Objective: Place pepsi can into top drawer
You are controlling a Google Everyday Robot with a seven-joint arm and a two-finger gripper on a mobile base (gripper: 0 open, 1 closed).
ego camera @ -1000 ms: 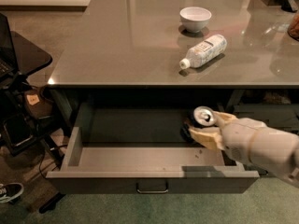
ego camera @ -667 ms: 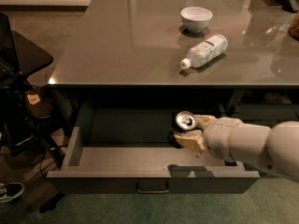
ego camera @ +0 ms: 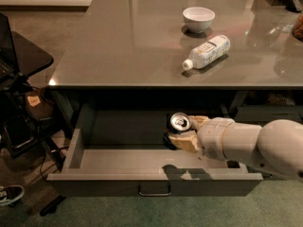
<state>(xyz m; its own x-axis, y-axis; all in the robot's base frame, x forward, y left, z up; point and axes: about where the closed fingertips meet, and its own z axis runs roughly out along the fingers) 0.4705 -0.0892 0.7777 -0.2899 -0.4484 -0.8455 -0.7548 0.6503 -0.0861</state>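
Note:
The top drawer (ego camera: 156, 186) is pulled wide open below the grey tabletop, its loop handle at the front centre. My gripper (ego camera: 185, 132) reaches in from the right, over the drawer's middle. It is shut on the pepsi can (ego camera: 178, 126), which stands upright with its silver top and pull tab facing up. The can's dark body is mostly hidden by the tan fingers (ego camera: 184, 141) and shadow. The can sits low inside the drawer; I cannot tell whether it touches the drawer floor.
On the tabletop (ego camera: 118, 41) lie a white plastic bottle (ego camera: 207, 51) on its side and a white bowl (ego camera: 198, 19). A dark chair and cables (ego camera: 19, 98) stand at the left. A shoe (ego camera: 10, 194) lies on the green carpet.
My gripper has carried the can leftward, from the drawer's right part toward its middle.

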